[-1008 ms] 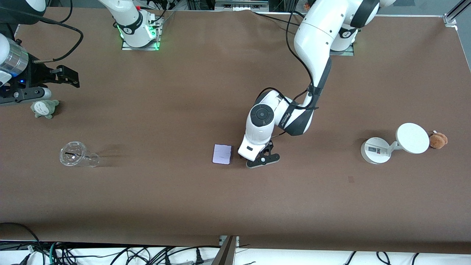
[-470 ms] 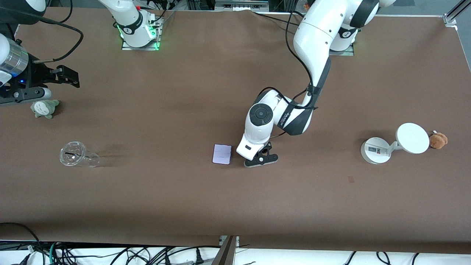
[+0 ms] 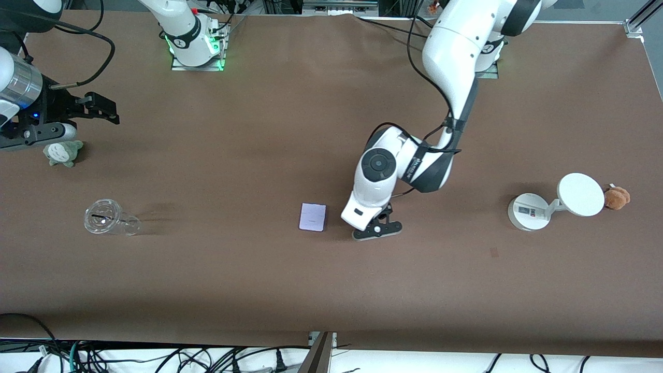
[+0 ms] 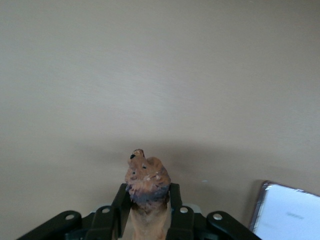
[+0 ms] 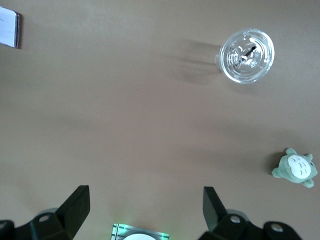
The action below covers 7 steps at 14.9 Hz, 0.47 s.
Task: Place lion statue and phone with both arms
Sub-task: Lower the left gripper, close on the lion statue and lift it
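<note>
My left gripper (image 3: 377, 228) is low over the middle of the table, beside the phone (image 3: 313, 216) toward the left arm's end. It is shut on the lion statue (image 4: 146, 176), an orange-brown figurine with a darker mane that sticks out between the black fingers (image 4: 121, 200). In the front view the gripper hides the lion. The phone is a flat pale lavender rectangle lying on the table; it also shows in the left wrist view (image 4: 287, 212) and the right wrist view (image 5: 9, 29). My right gripper (image 3: 101, 109) is open and empty at the right arm's end, above the table.
A clear plastic cup (image 3: 106, 218) stands at the right arm's end, with a grey-green plush (image 3: 62, 153) farther from the camera. A white round-based stand with a disc (image 3: 554, 203) and a brown plush (image 3: 617, 197) sit at the left arm's end.
My left gripper with the lion has shifted a little away from the phone, toward the left arm's end. My right gripper has moved slightly toward the table's middle.
</note>
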Available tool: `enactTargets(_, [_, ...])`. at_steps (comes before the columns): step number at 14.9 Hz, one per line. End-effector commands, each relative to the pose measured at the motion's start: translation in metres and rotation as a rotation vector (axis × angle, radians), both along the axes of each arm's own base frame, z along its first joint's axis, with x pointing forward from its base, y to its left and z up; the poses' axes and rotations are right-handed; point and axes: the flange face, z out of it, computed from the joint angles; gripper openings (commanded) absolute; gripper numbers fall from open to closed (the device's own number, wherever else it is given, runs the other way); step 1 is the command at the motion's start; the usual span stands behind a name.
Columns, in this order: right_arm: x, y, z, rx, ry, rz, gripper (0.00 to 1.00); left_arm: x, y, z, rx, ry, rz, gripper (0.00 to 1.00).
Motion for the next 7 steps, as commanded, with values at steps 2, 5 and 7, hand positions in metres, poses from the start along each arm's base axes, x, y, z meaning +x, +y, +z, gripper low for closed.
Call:
enactTargets(2, [0.027, 0.021, -0.001, 0.023, -0.01, 0.027, 1.0, 0.001, 0.057, 0.051, 0.002, 0.028, -0.074, 0.0])
enactTargets(5, [0.037, 0.072, -0.02, -0.002, 0.005, -0.042, 1.0, 0.003, 0.132, 0.076, 0.006, 0.043, -0.149, 0.0])
enactTargets(7, [0.046, 0.105, -0.03, -0.014, 0.008, -0.085, 1.0, -0.002, 0.176, 0.075, 0.009, 0.061, -0.173, 0.0])
